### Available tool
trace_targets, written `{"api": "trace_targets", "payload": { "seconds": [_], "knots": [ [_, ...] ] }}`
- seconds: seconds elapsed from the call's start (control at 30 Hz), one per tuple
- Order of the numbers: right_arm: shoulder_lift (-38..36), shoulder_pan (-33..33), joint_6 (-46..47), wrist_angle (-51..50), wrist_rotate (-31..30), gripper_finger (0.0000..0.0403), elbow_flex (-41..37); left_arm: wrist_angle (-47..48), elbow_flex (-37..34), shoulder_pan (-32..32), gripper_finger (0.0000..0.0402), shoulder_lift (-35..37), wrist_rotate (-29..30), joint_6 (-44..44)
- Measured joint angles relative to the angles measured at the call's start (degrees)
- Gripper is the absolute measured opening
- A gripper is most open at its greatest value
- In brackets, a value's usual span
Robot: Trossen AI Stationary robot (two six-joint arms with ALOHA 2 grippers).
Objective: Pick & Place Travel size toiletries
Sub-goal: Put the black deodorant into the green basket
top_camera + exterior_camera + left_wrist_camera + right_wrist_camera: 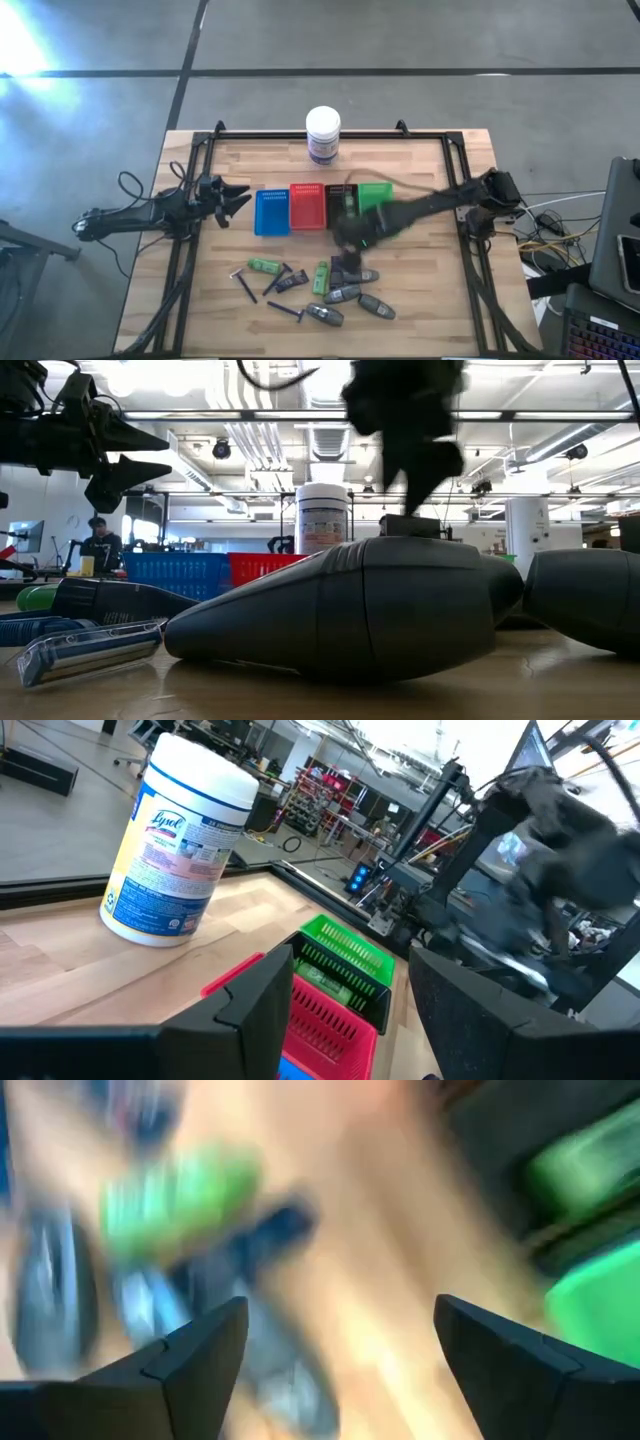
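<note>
Toiletries point(320, 290) — most lie loose on the bench point(420, 310) in front of the blue, red and black trays; sorting barely begun. Right pincer point(335, 1350) released, empty, above them; left pincer point(345, 1005) spread, empty.

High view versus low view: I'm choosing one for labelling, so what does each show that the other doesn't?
Only the high view shows both arms whole, the black tray and green tray, and the whole spread of toiletries.

Only the low view shows the room behind and a razor close up.

Both show the white jar, blue tray and red tray.
</note>
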State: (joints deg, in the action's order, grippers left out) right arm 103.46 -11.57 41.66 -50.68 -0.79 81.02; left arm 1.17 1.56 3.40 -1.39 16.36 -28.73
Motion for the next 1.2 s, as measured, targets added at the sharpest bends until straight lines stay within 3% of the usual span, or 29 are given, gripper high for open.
{"api": "trace_targets", "payload": {
  "seconds": [0.17,0.5,0.7,1.2],
  "knots": [
    [0.4,-6.4,-1.8,-0.6,5.5,0.0303,-2.9,0.0,0.0,0.0,0.0207,0.0,0.0,0.0],
    [4.4,-8.7,-10.0,0.8,0.6,0.0287,-6.3,0.0,0.0,0.0,0.0207,-0.2,0.0,0.0],
    [7.8,-8.5,-14.8,3.8,1.0,0.0281,-4.9,-0.1,0.0,0.0,0.0207,-0.6,0.0,0.0],
    [12.7,-8.8,-19.4,5.4,-0.7,0.0341,-1.2,-0.1,0.0,0.0,0.0207,-1.7,0.0,0.0]
  ]
}}
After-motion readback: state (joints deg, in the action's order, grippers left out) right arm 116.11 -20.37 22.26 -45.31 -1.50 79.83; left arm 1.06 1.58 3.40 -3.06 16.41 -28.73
